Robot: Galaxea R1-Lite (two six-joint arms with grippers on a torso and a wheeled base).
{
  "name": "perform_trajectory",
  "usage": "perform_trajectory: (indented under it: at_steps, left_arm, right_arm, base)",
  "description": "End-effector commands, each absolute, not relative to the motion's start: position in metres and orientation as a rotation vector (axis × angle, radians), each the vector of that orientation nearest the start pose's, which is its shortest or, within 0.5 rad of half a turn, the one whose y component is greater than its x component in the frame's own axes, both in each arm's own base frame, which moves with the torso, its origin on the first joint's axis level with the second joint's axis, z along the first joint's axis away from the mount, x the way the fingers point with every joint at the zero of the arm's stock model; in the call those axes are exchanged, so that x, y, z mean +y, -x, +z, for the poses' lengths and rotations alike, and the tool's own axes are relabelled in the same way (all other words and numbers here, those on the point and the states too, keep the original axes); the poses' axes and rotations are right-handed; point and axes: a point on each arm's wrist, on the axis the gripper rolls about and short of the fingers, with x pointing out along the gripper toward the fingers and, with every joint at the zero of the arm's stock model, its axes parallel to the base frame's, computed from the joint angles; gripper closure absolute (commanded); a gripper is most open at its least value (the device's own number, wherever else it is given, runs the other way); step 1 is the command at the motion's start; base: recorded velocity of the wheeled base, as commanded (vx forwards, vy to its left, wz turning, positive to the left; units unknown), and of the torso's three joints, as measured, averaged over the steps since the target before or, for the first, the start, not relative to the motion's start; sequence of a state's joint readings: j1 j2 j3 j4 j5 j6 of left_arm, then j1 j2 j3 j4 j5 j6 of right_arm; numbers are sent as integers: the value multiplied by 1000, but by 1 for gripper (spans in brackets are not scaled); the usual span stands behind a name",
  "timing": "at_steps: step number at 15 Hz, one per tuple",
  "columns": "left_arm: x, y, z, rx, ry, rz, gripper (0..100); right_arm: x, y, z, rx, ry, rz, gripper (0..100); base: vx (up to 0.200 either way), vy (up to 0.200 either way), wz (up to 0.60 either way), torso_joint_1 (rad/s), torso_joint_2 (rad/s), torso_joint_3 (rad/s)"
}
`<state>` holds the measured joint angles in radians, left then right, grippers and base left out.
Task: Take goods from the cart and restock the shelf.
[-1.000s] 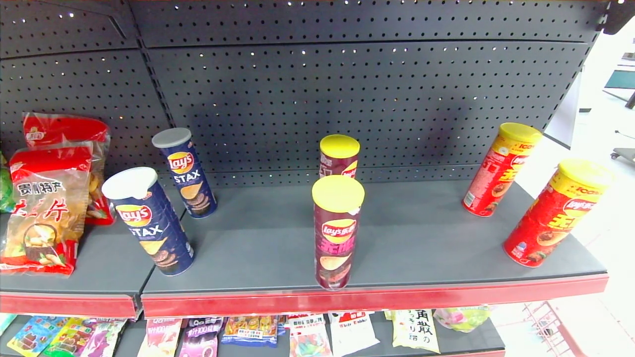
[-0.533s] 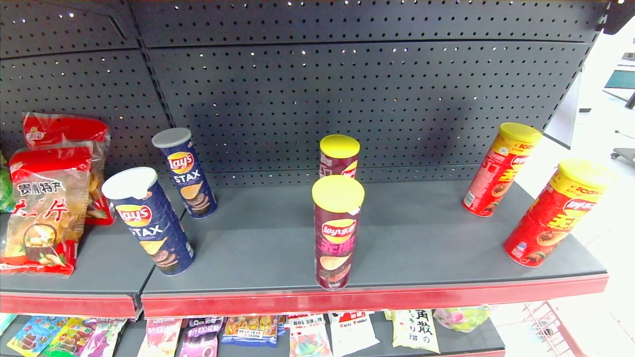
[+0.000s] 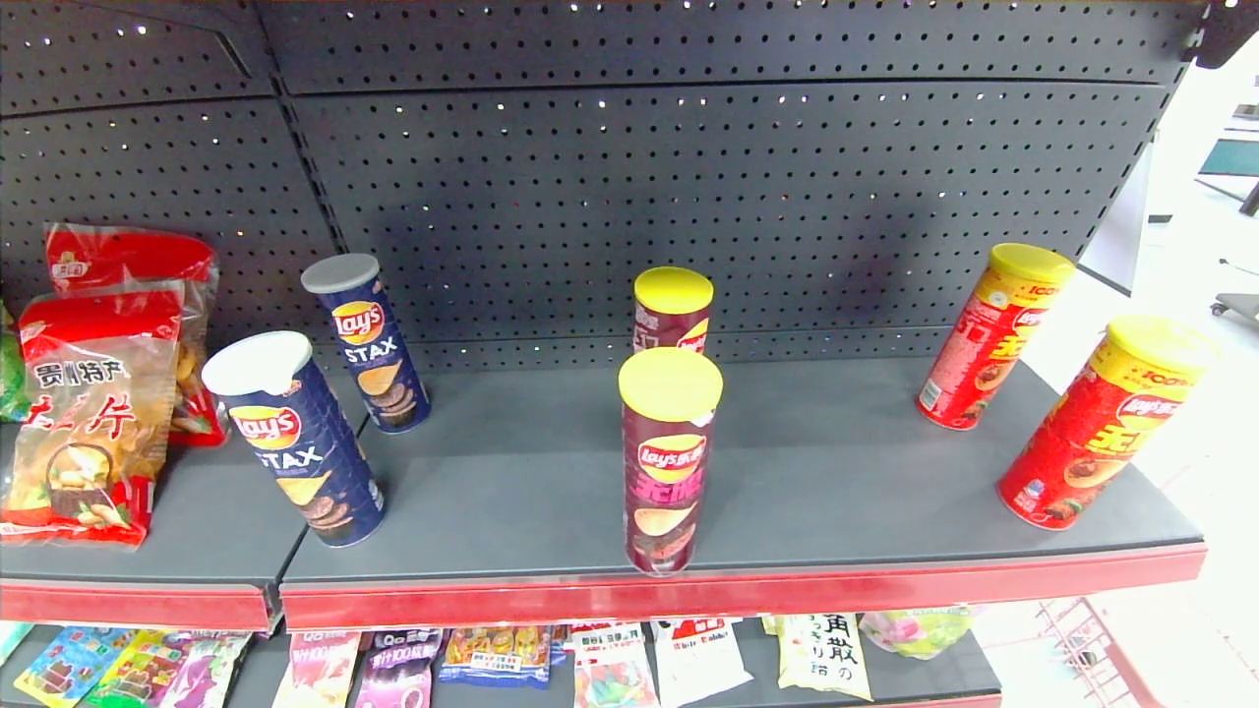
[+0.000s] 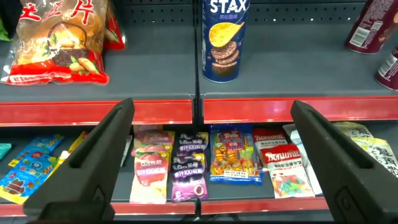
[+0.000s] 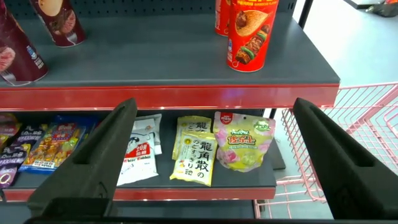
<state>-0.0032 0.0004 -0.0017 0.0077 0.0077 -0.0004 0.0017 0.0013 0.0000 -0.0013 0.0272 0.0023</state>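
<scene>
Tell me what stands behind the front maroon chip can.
A second maroon can with a yellow lid stands behind the front maroon can, its lower half covered. Beyond it is the perforated back panel.

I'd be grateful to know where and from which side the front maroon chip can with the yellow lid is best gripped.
Probably around the mid-body of the front maroon can, coming level from the aisle side. It stands upright near the front edge of the shelf, round-walled, with bare shelf on both flanks; a second maroon can stands behind it, so avoid pushing back.
</scene>
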Motion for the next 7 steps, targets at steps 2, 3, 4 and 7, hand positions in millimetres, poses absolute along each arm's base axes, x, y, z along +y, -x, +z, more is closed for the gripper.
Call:
perform_trajectory:
  at_steps: [2,3,4,7]
  left_arm:
    - [0,23,75,6,2,5,0]
    - [0,23,75,6,2,5,0]
    - [0,23,75,6,1,6,0]
    - [0,23,75,6,2,5,0]
  right_arm:
    - [1,23,76,-2,0,28,0]
    - [1,23,76,-2,0,28,0]
    - [1,23,76,0,0,28,0]
    - [1,23,76,-2,0,28,0]
  base:
    - [0,0,0,0,0,0]
    - [0,0,0,0,0,0]
    - [0,0,0,0,0,0]
    - [0,0,0,0,0,0]
